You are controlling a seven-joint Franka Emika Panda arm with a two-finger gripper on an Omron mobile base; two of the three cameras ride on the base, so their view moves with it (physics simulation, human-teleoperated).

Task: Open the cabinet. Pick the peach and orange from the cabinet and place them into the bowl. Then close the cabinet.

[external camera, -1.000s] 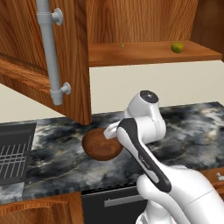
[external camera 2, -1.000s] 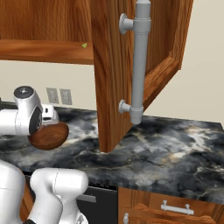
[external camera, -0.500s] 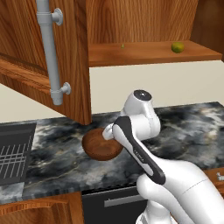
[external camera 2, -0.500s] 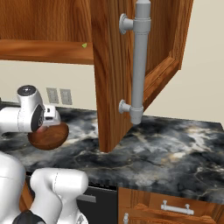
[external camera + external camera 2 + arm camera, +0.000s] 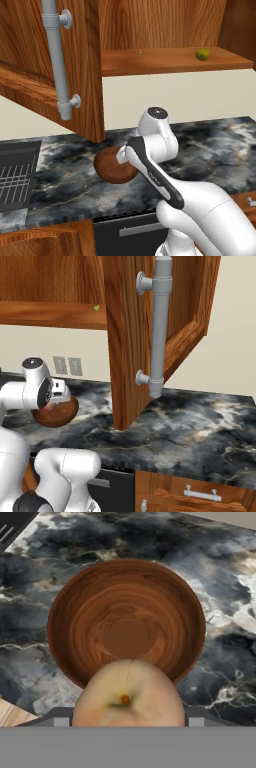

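Swung a little further over the bowl in the last second. Tool grasping the peach, directly above the bowl on the tabletop; release looks next. Orange waiting on the cabinet shelf.

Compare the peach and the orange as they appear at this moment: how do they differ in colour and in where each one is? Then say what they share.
The peach looks pale pinkish-tan, while the orange is yellow-green. The peach sits in the gripper above the bowl; the orange rests on the cabinet shelf. The peach hangs over the counter, the orange well above it. Both are small, round fruits.
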